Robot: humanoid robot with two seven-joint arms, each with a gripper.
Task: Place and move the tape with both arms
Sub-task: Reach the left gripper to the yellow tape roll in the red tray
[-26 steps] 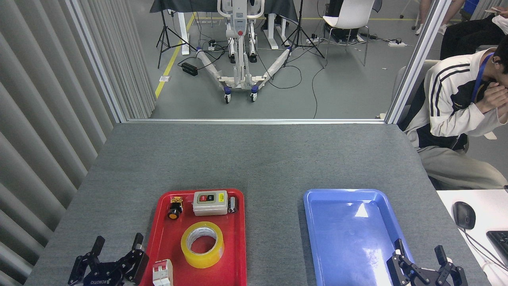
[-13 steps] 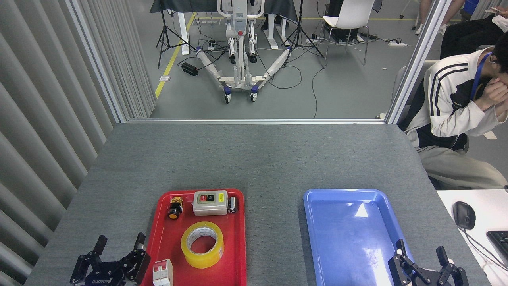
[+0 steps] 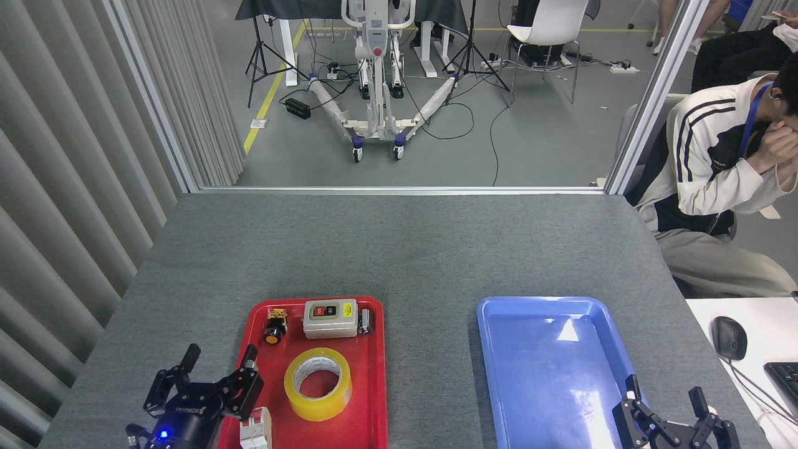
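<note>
The tape, a wide yellow roll with a white core, lies flat in the middle of the red tray. My left gripper stands open at the tray's left edge, just left of the roll, with nothing between its fingers. At the bottom right corner my right gripper is open and empty, over the near right edge of the blue tray. Neither gripper touches the tape.
The red tray also holds a grey switch box, a yellow push button and a white-and-red breaker. The blue tray has nothing in it. A seated person is at the far right, beside a white desk with a mouse.
My left gripper has moved right and forward, now reaching the red tray's left edge. The right gripper has stayed in about the same place in view.
</note>
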